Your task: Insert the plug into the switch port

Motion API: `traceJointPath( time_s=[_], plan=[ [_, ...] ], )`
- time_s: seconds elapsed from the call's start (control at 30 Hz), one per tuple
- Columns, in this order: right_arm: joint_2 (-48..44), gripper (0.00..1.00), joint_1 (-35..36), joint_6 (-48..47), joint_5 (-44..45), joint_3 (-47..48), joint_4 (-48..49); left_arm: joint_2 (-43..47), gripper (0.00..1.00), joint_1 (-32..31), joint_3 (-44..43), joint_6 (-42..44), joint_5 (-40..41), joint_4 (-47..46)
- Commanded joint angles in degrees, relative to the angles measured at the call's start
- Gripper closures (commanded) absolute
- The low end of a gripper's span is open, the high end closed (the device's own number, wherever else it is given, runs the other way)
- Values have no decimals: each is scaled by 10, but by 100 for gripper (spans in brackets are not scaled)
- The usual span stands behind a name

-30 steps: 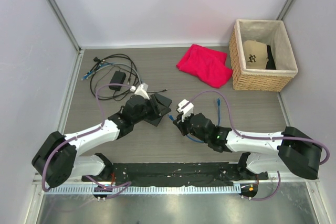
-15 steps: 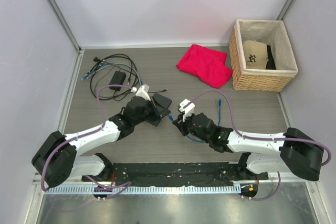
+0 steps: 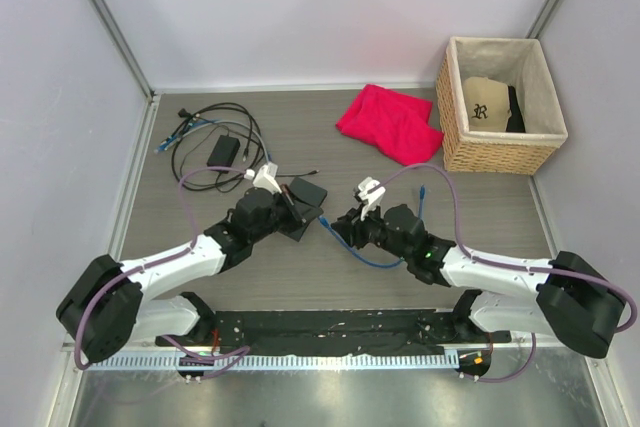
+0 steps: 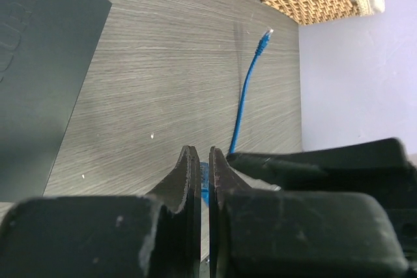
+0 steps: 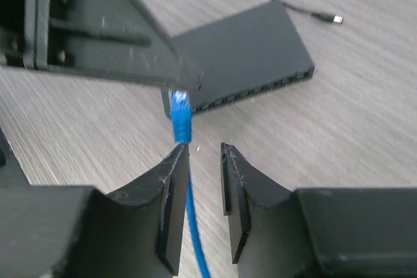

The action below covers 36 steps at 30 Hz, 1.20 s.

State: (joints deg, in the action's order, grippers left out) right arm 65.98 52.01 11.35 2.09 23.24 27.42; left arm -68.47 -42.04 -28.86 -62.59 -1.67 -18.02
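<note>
I'm watching my right gripper (image 5: 203, 151) hanging released, with the blue cable (image 5: 193, 226) running loose between its fingers. Just beyond it the left gripper (image 4: 201, 152) is, as far as I can tell, pinching the plug (image 5: 178, 103). The plug is sitting just near of the switch (image 5: 244, 53), at the left end of its socket edge and not yet inserted. At far right a wicker basket (image 3: 500, 152) is standing.

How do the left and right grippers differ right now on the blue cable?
The left gripper is nearly shut, pinching the blue cable at its plug; the right gripper is open, the cable passing unclamped between its fingers. The left gripper sits right by the switch; the right gripper sits farther back. Both face the same plug.
</note>
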Motion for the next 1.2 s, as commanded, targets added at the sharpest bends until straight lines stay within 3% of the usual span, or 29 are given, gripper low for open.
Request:
traceJointPath(
  time_s=[0.0,0.4,0.7,0.83,0.87,0.93,1.0,1.03,1.1,1.17],
  plan=[
    [-8,64,-12,-4,-63,7,64,13,100,-1,5,-11,11,-31],
    [47,63,-20,-14,-81,26,96,16,100,-2,10,-29,12,-45],
    [68,70,-23,-19,-96,43,112,5,100,-1,12,-33,4,-54],
    [73,85,-25,-24,-97,47,109,2,100,-1,12,-32,7,-56],
    [72,94,-27,-25,-97,48,101,2,100,-1,12,-30,9,-54],
    [72,99,-30,-32,-94,53,88,3,92,0,7,-11,12,-44],
    [75,99,-35,-38,-90,65,54,6,77,4,-8,16,33,-12],
    [78,99,-44,-48,-89,71,18,6,62,12,-16,49,40,3],
    [90,99,-54,-58,-85,85,-12,4,44,22,-51,90,51,61],
    [102,99,-72,-68,-86,90,-40,1,36,38,-84,147,79,112]
  ],
)
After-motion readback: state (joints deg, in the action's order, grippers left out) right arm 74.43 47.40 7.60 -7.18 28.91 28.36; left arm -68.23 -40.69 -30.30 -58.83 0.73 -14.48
